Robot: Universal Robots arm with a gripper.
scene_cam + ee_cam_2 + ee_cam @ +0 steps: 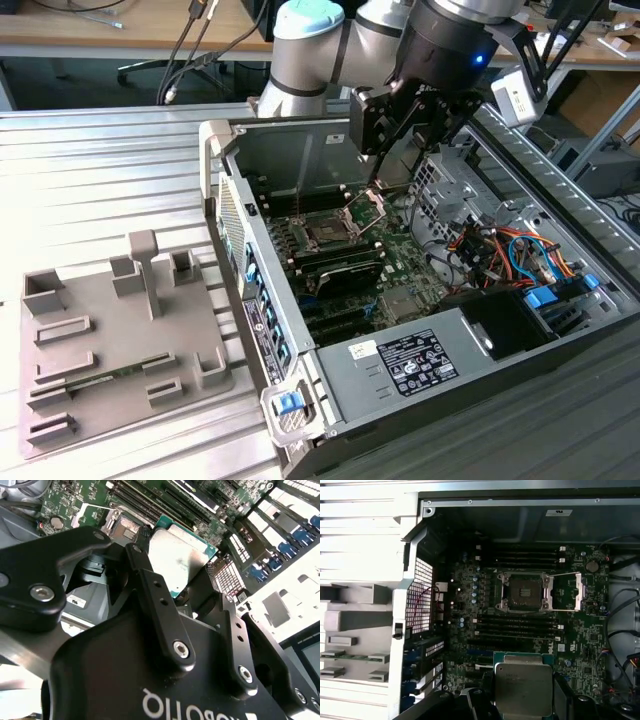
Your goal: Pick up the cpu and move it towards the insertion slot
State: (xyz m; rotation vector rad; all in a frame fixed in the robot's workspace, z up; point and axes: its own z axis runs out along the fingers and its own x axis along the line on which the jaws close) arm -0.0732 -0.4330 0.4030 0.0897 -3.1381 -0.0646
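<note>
First wrist view: pincer (522, 715) grips cpu (524, 689) flat, face-up.

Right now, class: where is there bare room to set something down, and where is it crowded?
Free: the ribbed table behind the grey tray, left of the case. Crowded: inside the case, where the gripper holds the cpu near the socket, beside tangled cables.
</note>
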